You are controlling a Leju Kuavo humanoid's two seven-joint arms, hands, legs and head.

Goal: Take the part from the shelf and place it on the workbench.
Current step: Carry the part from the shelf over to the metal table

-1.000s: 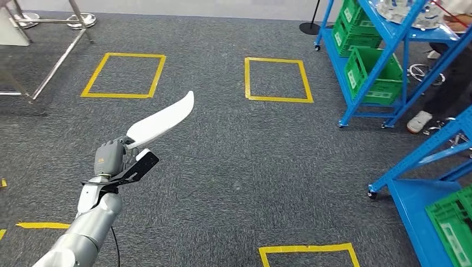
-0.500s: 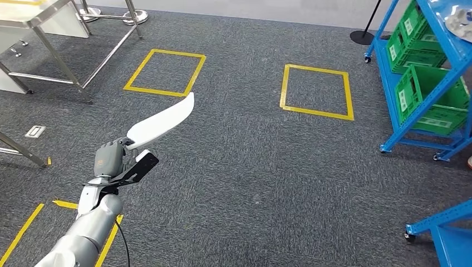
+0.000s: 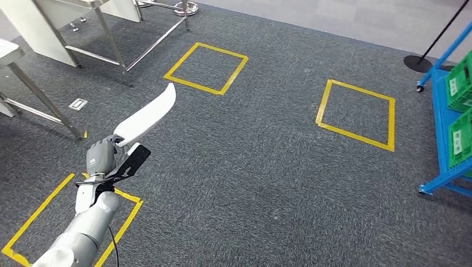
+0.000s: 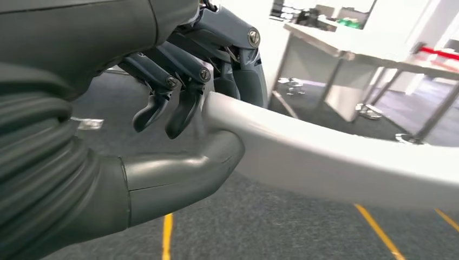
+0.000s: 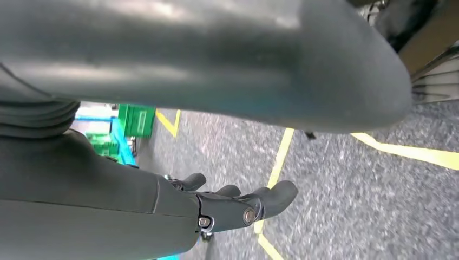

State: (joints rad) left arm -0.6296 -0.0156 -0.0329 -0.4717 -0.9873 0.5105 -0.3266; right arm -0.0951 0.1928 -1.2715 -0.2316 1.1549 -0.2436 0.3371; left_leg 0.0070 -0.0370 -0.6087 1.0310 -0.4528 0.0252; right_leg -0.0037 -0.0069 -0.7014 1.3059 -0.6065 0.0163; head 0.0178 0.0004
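The part (image 3: 146, 115) is a long, white, curved blade. My left hand (image 3: 100, 157) grips it by its lower end at the lower left of the head view, and the blade points up and away over the carpet. In the left wrist view the thumb and fingers (image 4: 178, 108) wrap the thick end of the part (image 4: 325, 157). A steel-legged workbench (image 3: 106, 28) stands at the upper left, also seen ahead as a pale table (image 4: 346, 46). My right hand (image 5: 233, 208) hangs over the carpet with its fingers apart and nothing in it.
The blue shelf (image 3: 442, 117) with green crates (image 3: 459, 83) stands at the right edge. Yellow tape squares (image 3: 207, 68) (image 3: 356, 114) mark the grey carpet, one (image 3: 67, 217) under my left arm. A black stand base (image 3: 417, 62) sits at the upper right, a floor outlet (image 3: 78, 103) near the table legs.
The camera has turned left: the shelf has slid toward the right edge and the workbench has come into view at the upper left. My left hand still holds the part.
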